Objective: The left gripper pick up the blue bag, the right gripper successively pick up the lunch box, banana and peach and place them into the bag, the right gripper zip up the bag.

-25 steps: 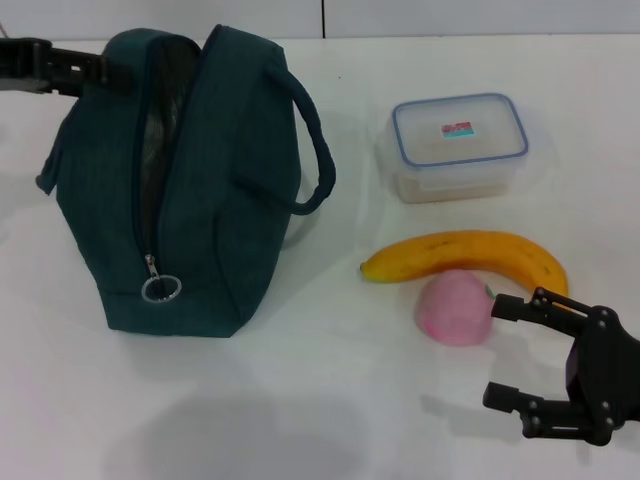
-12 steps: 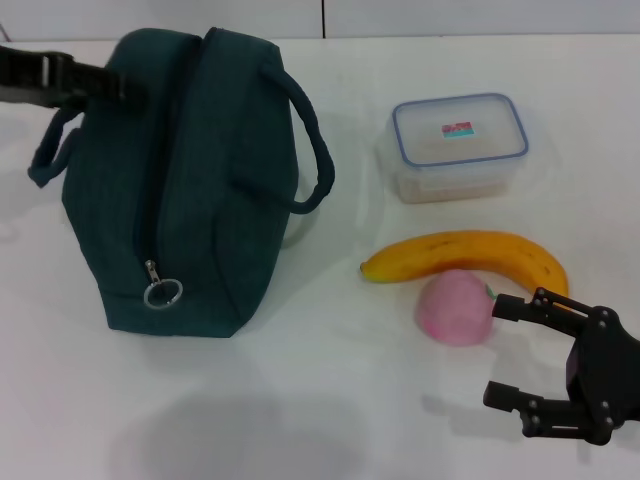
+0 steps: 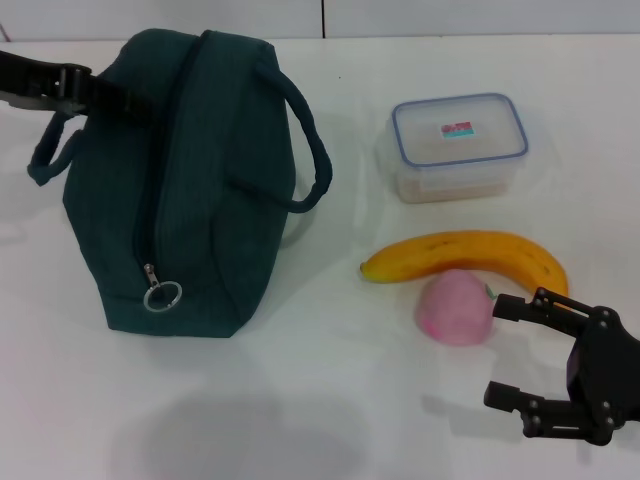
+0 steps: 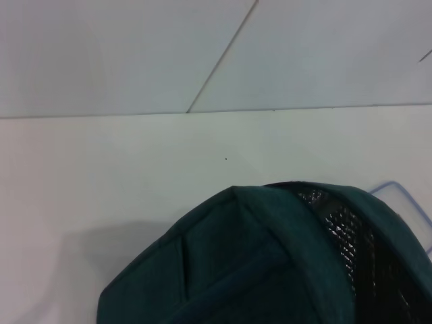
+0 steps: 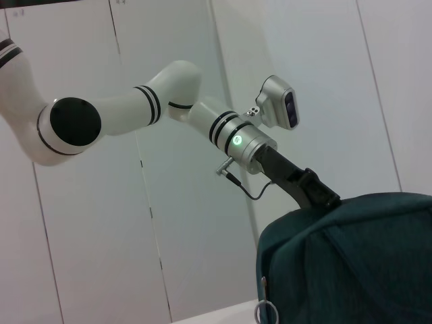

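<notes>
The blue bag [image 3: 200, 180] stands on the white table at the left, its zip slit narrow and its ring pull [image 3: 161, 295] hanging low at the front. My left gripper [image 3: 110, 97] comes in from the far left and presses against the bag's top left edge, above one looped handle [image 3: 45, 150]. In the right wrist view the left gripper [image 5: 317, 194] meets the top of the bag [image 5: 351, 263]. The lunch box [image 3: 458, 145] sits at the back right. The banana [image 3: 465, 255] lies in front of it, touching the peach [image 3: 455, 308]. My right gripper [image 3: 495, 350] stands open just right of the peach.
The bag's other handle [image 3: 315, 150] arches out toward the lunch box. The left wrist view shows the bag's top [image 4: 236, 270], some foil lining [image 4: 344, 229] and a corner of the lunch box [image 4: 408, 206]. A wall seam [image 3: 323, 18] runs behind the table.
The left gripper has slid right and slightly down onto the bag's top. The bag's opening has narrowed and its foil lining no longer shows. The left handle hangs about where it did. The right arm is still.
</notes>
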`<state>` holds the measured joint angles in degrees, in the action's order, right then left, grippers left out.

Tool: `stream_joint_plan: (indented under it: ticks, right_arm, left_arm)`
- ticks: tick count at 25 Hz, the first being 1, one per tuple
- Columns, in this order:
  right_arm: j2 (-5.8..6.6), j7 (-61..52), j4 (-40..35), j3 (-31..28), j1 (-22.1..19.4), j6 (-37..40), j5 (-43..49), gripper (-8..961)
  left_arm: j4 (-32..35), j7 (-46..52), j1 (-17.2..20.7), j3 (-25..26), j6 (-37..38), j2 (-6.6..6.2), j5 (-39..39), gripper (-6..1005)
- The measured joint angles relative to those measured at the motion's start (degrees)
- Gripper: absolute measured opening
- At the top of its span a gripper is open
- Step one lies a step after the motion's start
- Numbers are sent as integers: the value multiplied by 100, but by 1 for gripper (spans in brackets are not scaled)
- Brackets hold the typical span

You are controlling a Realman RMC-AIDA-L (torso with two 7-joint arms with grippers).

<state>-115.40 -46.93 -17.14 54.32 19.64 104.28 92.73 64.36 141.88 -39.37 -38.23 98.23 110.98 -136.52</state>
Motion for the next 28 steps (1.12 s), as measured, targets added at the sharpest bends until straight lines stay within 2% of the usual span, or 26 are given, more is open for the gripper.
stream_joint_plan:
  ticks: [4,15,17,22,28]
  right_arm:
    - [0,0,0,0,-10,4,0,843]
    - [0,-12,2,0,-6,19,-41,840]
    - [0,-36,37,0,-8,57,-153,840]
    - [23,-195,356,-8,-49,278,-868,838]
    - [36,-1559,776,-9,-253,146,-2389,837]
  left_arm:
    - [-16,-41,0,-26,39,-8,-2,619]
    - [-27,42,2,-26,82,-45,-21,173]
    - [-26,72,-3,-9,102,-46,3,44]
    - [-28,200,12,25,194,-48,322,42]
    - [-30,316,94,-3,356,-5,1040,39]
